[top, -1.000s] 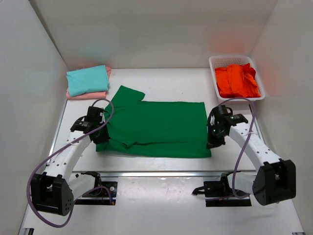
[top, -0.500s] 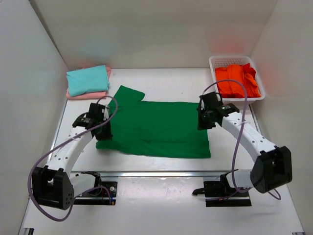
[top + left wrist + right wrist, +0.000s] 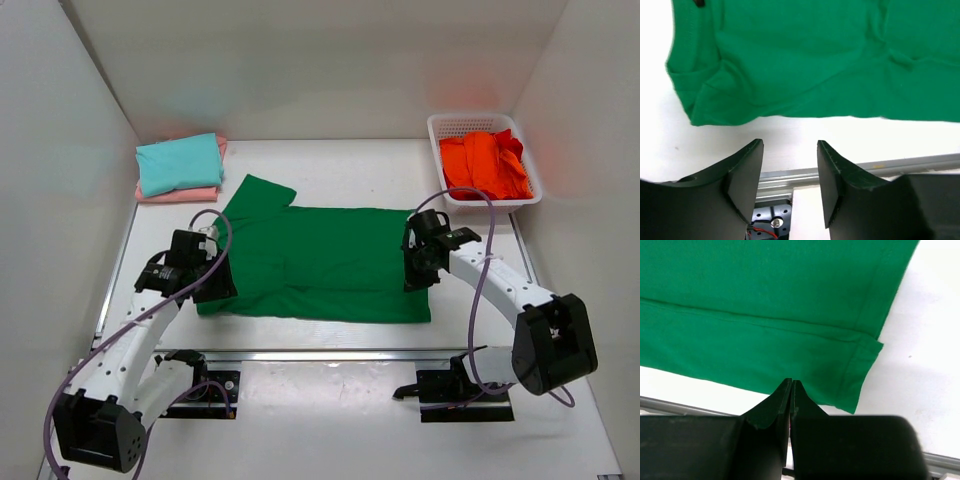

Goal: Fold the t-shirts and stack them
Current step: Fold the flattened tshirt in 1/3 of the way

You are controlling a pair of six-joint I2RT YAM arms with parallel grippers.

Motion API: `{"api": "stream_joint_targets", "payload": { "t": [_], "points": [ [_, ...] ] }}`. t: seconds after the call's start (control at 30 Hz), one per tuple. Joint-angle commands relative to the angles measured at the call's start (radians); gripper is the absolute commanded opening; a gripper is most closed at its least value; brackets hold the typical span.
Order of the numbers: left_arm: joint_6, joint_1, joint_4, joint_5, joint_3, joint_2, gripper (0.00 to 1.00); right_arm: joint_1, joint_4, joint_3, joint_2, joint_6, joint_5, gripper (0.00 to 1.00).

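A dark green t-shirt (image 3: 320,262) lies spread flat in the middle of the table, its near side folded over. My left gripper (image 3: 214,284) is open and empty, just above the shirt's near-left corner (image 3: 705,112); its own view shows it (image 3: 789,150) over bare table. My right gripper (image 3: 413,278) is shut with nothing in it, above the shirt's near-right hem (image 3: 860,365); the fingertips (image 3: 791,382) meet. A folded teal t-shirt (image 3: 180,163) lies on a folded pale pink one (image 3: 180,194) at the back left. An orange-red t-shirt (image 3: 485,165) is crumpled in the basket.
The white lattice basket (image 3: 433,128) stands at the back right. White walls enclose the table on three sides. A metal rail (image 3: 320,353) runs along the near table edge, also seen in the left wrist view (image 3: 890,164).
My left gripper opened and rose slightly above the shirt's near-left corner. My right gripper moved slightly inward near the shirt's right edge.
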Motion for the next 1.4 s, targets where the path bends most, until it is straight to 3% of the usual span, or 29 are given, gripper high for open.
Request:
{"api": "stream_joint_targets", "payload": {
  "t": [0.0, 0.33, 0.6, 0.83, 0.87, 0.93, 1.07, 1.17, 1.23, 1.3, 1.37],
  "points": [
    [-0.021, -0.005, 0.030, 0.017, -0.016, -0.026, 0.56, -0.025, 0.043, -0.027, -0.041, -0.017, -0.012, 0.00],
    [-0.062, -0.001, 0.314, -0.052, -0.120, 0.058, 0.38, -0.020, 0.166, -0.080, 0.069, 0.016, -0.024, 0.00],
    [-0.041, -0.028, 0.239, -0.081, -0.114, 0.327, 0.39, -0.071, 0.111, -0.087, 0.183, -0.073, -0.030, 0.00],
    [-0.032, -0.012, 0.216, -0.076, -0.093, 0.413, 0.37, -0.138, 0.069, -0.056, 0.289, -0.131, 0.016, 0.00],
    [-0.022, -0.004, 0.201, -0.069, -0.074, 0.413, 0.31, -0.140, 0.066, -0.053, 0.290, -0.141, 0.022, 0.00],
    [-0.018, -0.001, 0.169, -0.061, -0.044, 0.384, 0.29, -0.146, 0.036, -0.025, 0.275, -0.153, 0.053, 0.00],
    [0.016, 0.007, 0.080, -0.029, 0.114, 0.248, 0.38, -0.129, -0.052, 0.091, 0.173, -0.173, 0.080, 0.00],
    [0.056, 0.031, 0.052, 0.009, 0.238, 0.175, 0.45, -0.036, -0.112, 0.198, 0.077, -0.170, 0.152, 0.00],
    [0.080, 0.039, 0.069, 0.042, 0.289, 0.169, 0.35, -0.006, -0.087, 0.231, 0.022, -0.196, 0.185, 0.00],
    [0.090, 0.042, 0.130, 0.098, 0.317, 0.191, 0.00, -0.019, -0.029, 0.225, -0.016, -0.224, 0.162, 0.03],
    [0.113, 0.036, 0.223, 0.115, 0.317, 0.267, 0.00, -0.066, 0.063, 0.200, -0.038, -0.240, 0.111, 0.00]
  ]
}}
